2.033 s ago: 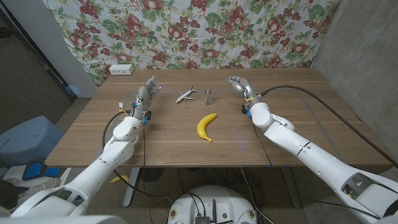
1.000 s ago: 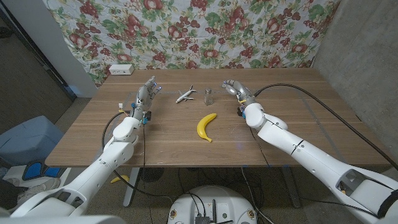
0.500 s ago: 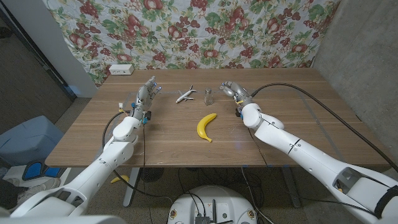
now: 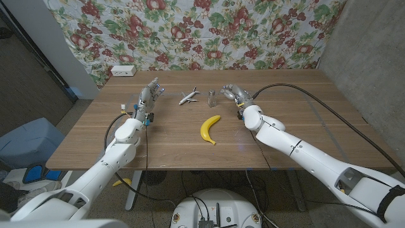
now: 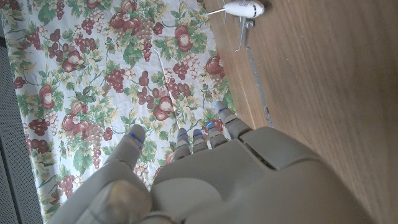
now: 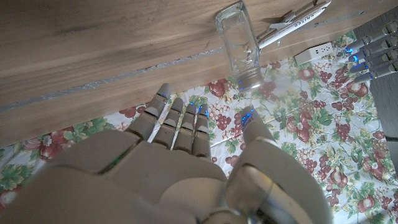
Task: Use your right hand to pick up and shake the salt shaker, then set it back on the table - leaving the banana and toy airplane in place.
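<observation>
The salt shaker [image 4: 212, 97] is standing upright on the wooden surface [image 4: 285, 126], between the toy airplane [image 4: 188, 97] and the right robot hand [image 4: 231, 92], with the banana [image 4: 209, 128] nearer the robot. That robot hand is hovering just beside the shaker, fingers spread and holding nothing. The left robot hand [image 4: 150, 95] is waiting well apart, also spread. The shaker looks like clear glass with a metal cap: probably light, rigid, slick and breakable, so wrapping its mid-body firmly seems wisest.
</observation>
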`<state>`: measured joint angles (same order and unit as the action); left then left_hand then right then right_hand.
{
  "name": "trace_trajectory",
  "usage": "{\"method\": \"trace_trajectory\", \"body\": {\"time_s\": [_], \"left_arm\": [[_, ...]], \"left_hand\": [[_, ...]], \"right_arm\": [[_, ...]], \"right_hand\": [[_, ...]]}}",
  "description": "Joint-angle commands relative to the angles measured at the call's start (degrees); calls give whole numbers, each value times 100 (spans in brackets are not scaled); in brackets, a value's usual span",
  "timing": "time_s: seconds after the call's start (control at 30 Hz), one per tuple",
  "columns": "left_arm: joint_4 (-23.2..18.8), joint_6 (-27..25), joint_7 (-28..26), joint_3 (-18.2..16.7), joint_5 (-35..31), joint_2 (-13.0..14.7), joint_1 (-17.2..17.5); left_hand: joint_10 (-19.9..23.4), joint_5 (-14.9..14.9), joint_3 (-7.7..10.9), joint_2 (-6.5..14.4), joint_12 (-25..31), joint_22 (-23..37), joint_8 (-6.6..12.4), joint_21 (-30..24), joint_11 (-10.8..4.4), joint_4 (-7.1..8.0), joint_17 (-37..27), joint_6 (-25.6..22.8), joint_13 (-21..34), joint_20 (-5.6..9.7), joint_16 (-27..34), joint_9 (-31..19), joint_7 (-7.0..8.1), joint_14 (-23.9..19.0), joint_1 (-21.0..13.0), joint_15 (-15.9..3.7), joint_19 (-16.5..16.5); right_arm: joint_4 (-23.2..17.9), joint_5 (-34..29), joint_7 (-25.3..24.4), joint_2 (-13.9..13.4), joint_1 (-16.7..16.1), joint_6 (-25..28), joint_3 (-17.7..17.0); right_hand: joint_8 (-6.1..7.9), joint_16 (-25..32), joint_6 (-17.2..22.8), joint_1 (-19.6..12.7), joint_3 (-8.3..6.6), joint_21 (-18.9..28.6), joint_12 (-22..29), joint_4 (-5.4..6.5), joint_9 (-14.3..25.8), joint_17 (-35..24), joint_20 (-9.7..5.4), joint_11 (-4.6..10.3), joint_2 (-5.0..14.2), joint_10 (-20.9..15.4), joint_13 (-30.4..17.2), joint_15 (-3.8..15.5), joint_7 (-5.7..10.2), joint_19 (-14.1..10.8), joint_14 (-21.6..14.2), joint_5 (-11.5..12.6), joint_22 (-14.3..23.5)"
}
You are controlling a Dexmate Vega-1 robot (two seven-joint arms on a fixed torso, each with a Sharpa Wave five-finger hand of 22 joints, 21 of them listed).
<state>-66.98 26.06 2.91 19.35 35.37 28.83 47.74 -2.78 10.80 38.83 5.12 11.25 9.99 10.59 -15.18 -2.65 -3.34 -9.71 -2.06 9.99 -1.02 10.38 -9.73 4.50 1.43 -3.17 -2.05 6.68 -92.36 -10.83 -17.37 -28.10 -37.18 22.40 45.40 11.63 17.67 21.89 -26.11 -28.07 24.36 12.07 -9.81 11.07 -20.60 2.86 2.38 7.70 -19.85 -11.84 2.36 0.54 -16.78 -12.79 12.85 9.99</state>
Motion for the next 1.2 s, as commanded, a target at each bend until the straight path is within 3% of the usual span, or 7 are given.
{"method": "trace_trajectory", "body": {"time_s": [0.03, 0.77, 0.93, 1.2], "left_arm": [[90, 22, 31, -3, 22, -18, -44], [60, 40, 19, -28, 45, -3, 3], [30, 35, 10, -36, 47, 13, 26], [-7, 34, 8, -53, 63, 32, 61]], "left_hand": [[34, 0, -6, 178, -21, 34, -16, 27, -19, -29, -21, -28, 24, -8, -7, -20, 3, -35, 43, -104, 56], [36, -1, 2, 181, -21, 35, -20, 55, -22, -43, -20, -25, 24, -7, -8, -20, 2, -32, 52, -108, 69], [33, -1, 5, 183, -23, 35, -18, 63, -26, -45, -20, -29, 24, -3, -8, -21, -5, -33, 54, -106, 68], [35, -1, 9, 185, -22, 36, -16, 73, -9, -51, -19, -37, 24, 3, -11, -21, -1, -26, 56, -104, 75]], "right_arm": [[193, -168, 81, 114, 162, 57, 182], [368, -457, 85, 245, 303, 115, 424], [416, -513, 83, 273, 328, 94, 463], [457, -602, 97, 329, 374, 164, 522]], "right_hand": [[10, 23, -8, -28, 14, -15, -4, -27, 8, -10, -9, 20, -58, -11, -26, 123, 33, -28, 2, -11, 29], [8, 26, -52, -235, 57, -51, -2, -84, 11, 18, -23, 69, -253, -30, -25, 210, 88, -75, -43, -84, 29], [15, 97, -71, -419, 74, 19, 1, -73, 14, 14, -165, 86, -330, -41, -29, 303, 98, -320, -206, -124, 48], [5, 136, -116, -510, 89, 33, 2, -63, 15, -2, -191, 111, -357, -46, -34, 327, 96, -371, -270, -141, 62]]}}
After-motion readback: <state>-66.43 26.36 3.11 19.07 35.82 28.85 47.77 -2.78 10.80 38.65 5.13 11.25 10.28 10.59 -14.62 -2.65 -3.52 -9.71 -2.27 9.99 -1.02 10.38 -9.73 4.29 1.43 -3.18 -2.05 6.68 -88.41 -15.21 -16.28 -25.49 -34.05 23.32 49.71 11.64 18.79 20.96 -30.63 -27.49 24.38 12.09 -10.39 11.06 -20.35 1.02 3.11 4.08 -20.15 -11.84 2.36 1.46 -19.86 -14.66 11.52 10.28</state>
